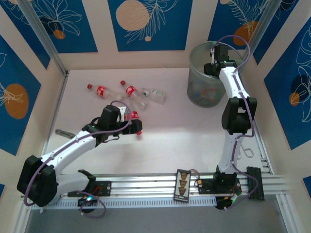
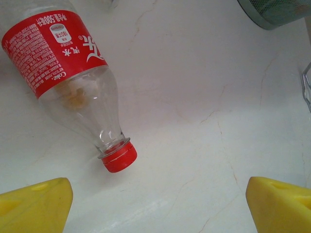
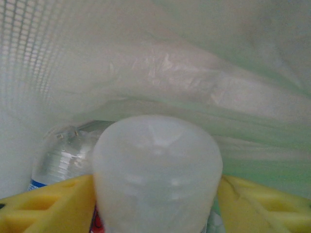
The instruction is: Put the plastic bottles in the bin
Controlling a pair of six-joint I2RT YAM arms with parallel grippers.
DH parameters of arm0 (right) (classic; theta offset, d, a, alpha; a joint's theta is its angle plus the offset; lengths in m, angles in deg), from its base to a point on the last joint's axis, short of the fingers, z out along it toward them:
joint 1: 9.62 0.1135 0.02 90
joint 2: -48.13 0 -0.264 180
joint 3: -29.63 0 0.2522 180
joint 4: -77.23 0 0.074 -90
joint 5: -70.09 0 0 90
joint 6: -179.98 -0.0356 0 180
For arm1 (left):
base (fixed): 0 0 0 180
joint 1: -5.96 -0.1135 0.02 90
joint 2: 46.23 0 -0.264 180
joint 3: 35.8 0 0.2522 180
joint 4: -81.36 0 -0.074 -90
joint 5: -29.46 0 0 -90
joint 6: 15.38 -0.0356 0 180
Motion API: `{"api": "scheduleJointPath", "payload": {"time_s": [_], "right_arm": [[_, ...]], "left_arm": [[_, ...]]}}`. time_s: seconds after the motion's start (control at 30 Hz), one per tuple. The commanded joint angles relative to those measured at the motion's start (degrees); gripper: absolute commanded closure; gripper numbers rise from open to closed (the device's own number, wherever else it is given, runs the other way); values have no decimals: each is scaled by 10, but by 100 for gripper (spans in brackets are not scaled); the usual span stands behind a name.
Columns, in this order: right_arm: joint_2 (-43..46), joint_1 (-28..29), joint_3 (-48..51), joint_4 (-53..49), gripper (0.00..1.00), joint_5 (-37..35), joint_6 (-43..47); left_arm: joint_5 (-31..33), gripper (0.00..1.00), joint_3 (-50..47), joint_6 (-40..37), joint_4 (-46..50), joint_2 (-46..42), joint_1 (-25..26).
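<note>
White table point(image 1: 184, 141), left gripper point(image 2: 158, 196) spread wide, red-capped bottle point(image 2: 82, 92) just ahead, right gripper point(image 3: 155, 196) inside bin point(image 1: 194, 83), fingers point(image 3: 48, 204) flanking clear bottle point(image 3: 156, 165), grip uncertain

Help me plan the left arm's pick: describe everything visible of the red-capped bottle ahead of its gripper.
The bottle is clear plastic with a red screw cap and a white-printed red label. It lies on its side on the pale table, cap toward the open left gripper, untouched by it.
</note>
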Motion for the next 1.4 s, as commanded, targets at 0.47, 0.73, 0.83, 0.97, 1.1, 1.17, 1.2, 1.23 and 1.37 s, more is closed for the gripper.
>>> {"api": "scheduleJointPath", "payload": {"time_s": [0.47, 0.73, 0.83, 0.97, 1.1, 1.17, 1.2, 1.23, 1.37], "right_arm": [[26, -4, -38, -32, 15, 29, 0], [78, -2, -42, -46, 11, 53, -15], [109, -1, -39, -55, 8, 64, -26], [160, 8, -23, -57, 5, 71, -33], [222, 20, 26, -44, 3, 73, -48], [255, 28, 58, -30, 3, 73, -58], [270, 31, 75, -28, 3, 76, -66], [285, 33, 89, -26, 3, 83, -74], [365, 44, 186, 7, 3, 125, -116]], "left_arm": [[4, 8, 11, 2, 3, 17, -7], [27, 1, 21, 2, 19, 26, -7], [45, 0, 28, 3, 28, 34, -7], [74, 0, 34, 9, 25, 50, -7], [127, 0, 42, 34, 13, 75, -7], [139, 0, 50, 48, 1, 94, -7], [141, 0, 58, 52, -3, 105, -7], [143, 0, 65, 55, -3, 116, -6], [177, 0, 107, 67, 18, 155, 1]]}}
